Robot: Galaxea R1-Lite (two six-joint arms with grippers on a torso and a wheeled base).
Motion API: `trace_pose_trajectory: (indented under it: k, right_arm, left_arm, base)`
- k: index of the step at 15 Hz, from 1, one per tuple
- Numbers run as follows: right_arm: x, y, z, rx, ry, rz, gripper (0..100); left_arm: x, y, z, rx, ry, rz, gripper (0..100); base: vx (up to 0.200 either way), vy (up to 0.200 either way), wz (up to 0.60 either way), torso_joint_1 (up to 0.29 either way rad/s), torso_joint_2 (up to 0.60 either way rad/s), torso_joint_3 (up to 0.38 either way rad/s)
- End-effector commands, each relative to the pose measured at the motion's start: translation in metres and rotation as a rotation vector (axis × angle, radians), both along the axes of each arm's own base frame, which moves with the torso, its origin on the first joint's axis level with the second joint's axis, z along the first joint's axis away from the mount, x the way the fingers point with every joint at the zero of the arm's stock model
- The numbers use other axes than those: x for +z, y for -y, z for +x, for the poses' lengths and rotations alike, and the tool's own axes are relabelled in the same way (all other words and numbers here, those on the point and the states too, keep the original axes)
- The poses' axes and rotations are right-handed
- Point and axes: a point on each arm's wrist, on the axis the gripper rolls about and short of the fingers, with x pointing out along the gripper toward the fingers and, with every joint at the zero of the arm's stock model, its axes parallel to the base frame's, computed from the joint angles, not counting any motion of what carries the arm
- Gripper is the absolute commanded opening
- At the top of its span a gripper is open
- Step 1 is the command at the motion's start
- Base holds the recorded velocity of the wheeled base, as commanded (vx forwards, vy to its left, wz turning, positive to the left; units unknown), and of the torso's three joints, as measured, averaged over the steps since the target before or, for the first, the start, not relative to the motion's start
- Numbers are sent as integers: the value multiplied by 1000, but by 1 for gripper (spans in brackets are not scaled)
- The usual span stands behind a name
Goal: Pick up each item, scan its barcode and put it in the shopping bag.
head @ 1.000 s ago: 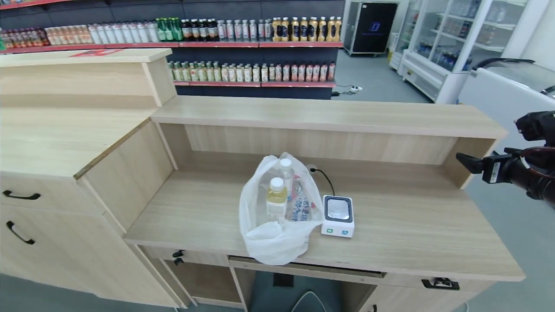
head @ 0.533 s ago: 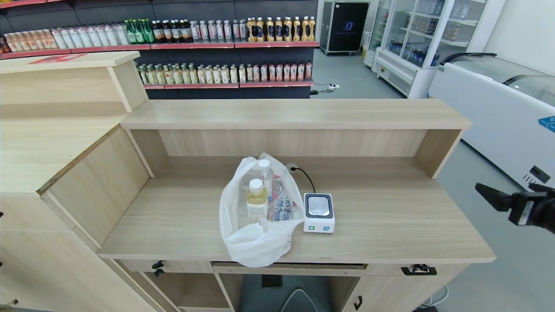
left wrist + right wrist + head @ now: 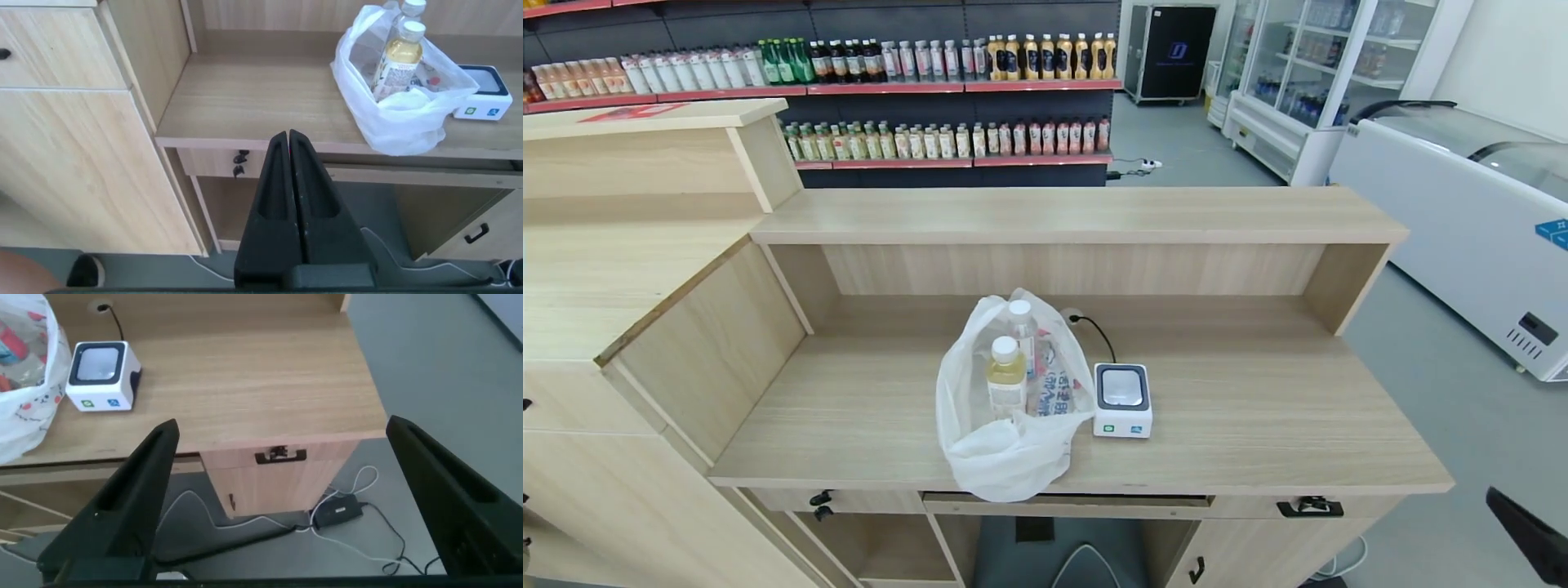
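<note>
And there the left end effector (image 3: pixel 288 139) was shut on nothing, the right end effector (image 3: pixel 282 429) gaped empty, both low before the surface (image 3: pixel 1258 416), where the shopping bag (image 3: pixel 1005 445) holding two bottles (image 3: pixel 1006 380) sat just beside the scanner (image 3: pixel 1123 400), its slack front overhanging the edge, so it could well slump and spill them.

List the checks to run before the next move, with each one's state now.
1. Yellow drink bottle upright inside the shopping bag: ok.
2. Clear bottle upright in the bag, behind it: ok.
3. Scanner beside the bag on the counter, window up: ok.
4. Left gripper shut, empty, in front of the counter: ok.
5. Right gripper open, empty: ok.
6. Both barcodes scanned: cannot tell.
</note>
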Motion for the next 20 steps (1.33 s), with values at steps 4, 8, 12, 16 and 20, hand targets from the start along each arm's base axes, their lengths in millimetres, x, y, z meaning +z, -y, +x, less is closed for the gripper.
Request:
trace_pose_trajectory:
  k: [4,8,12,16,20]
  right_arm:
    - [-40,-7,-75,9,159,26,100]
    - [-40,-7,-75,11,159,29,100]
    - [-40,-6,-75,-3,164,114,100]
    - [-41,-6,-75,-6,163,148,100]
    - [-40,-7,-75,47,155,59,100]
  left_arm:
    - [0,0,0,1,0,0,0]
    - [0,0,0,1,0,0,0]
    - [0,0,0,1,0,0,0]
    - [0,0,0,1,0,0,0]
    - [0,0,0,1,0,0,0]
  base:
    - [0,0,0,0,0,0]
    - [0,0,0,0,0,0]
    - [0,0,0,0,0,0]
    - [0,0,0,0,0,0]
    - [0,0,0,0,0,0]
